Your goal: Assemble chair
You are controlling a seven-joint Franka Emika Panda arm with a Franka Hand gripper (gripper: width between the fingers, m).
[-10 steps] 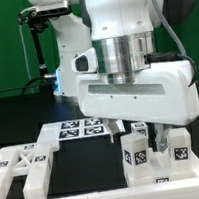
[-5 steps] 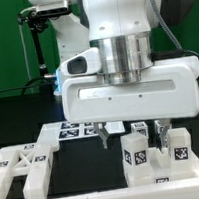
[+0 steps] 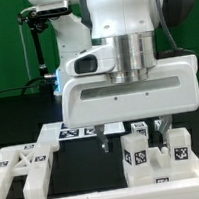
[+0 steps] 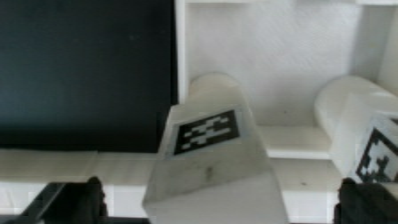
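Note:
Two white cube-ended posts of the chair stand side by side, the nearer post (image 3: pixel 137 149) and the other post (image 3: pixel 180 148), each with a black-and-white tag. My gripper (image 3: pixel 131 137) hangs open just above them, one of its fingers (image 3: pixel 100 140) on each side of the nearer post. In the wrist view that post (image 4: pixel 210 135) rises between my dark fingertips (image 4: pixel 79 200) without touching them, the gripper (image 4: pixel 222 202) straddling it. The second post (image 4: pixel 365 120) stands beside it. Slotted white chair blocks (image 3: pixel 23 163) lie at the exterior view's left.
The marker board (image 3: pixel 79 130) lies flat behind the posts. A white chair piece (image 4: pixel 285 40) lies beyond the posts in the wrist view. Black table (image 4: pixel 80 70) shows beside it. A dark stand (image 3: pixel 40 44) rises at the back.
The hand has swung from tilted to level. Its fingers now stand either side of the nearer post. The jaws stayed open.

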